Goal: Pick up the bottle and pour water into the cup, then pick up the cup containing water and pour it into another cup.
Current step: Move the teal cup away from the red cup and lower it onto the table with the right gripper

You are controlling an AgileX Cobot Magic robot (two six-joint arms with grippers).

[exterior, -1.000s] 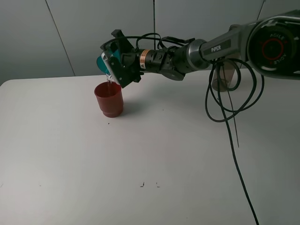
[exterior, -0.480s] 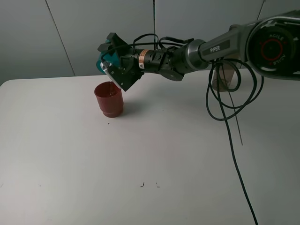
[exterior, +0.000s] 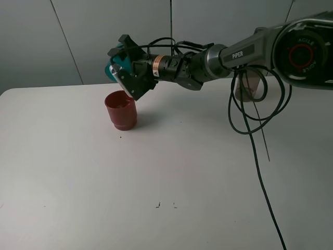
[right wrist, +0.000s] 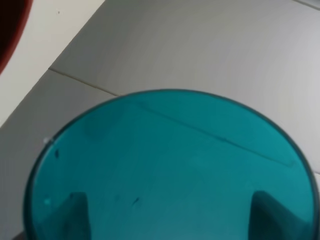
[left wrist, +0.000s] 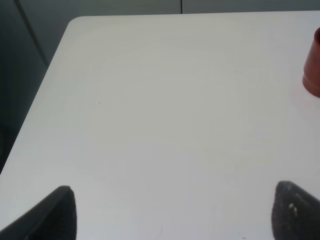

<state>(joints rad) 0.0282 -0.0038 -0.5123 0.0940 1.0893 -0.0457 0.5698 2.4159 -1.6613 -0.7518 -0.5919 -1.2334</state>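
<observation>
Reaching along the back edge of the white bench (exterior: 171, 166) from the right, the right arm (exterior: 239, 54) stretches out nearly level, its wrist rolled so that the right hand (exterior: 125, 70) holds the teal cup (exterior: 112, 69) tipped on its side above and just behind the red cup (exterior: 121, 110). The hand is clamped on the teal cup, whose mouth slants down toward the red cup's open top without touching it. The red cup stands upright on the bench toward the far left, its narrower base on the surface. In the right wrist view the teal cup (right wrist: 170, 170) fills most of the picture, with the dark pads (right wrist: 272, 215) showing through its translucent wall on either side, and a sliver of the red cup (right wrist: 10, 35) at one corner. No stream of water can be made out between the two cups.

Black cables (exterior: 250, 109) loop down from the right arm and trail over the bench. Behind them, near the far right edge, the bottle (exterior: 248, 86) stands partly hidden by the arm.

The left hand (left wrist: 175, 210) hangs over bare bench, its two dark fingertips (left wrist: 50, 215) spread well apart with nothing between them; the red cup (left wrist: 312, 65) shows at that view's edge.
</observation>
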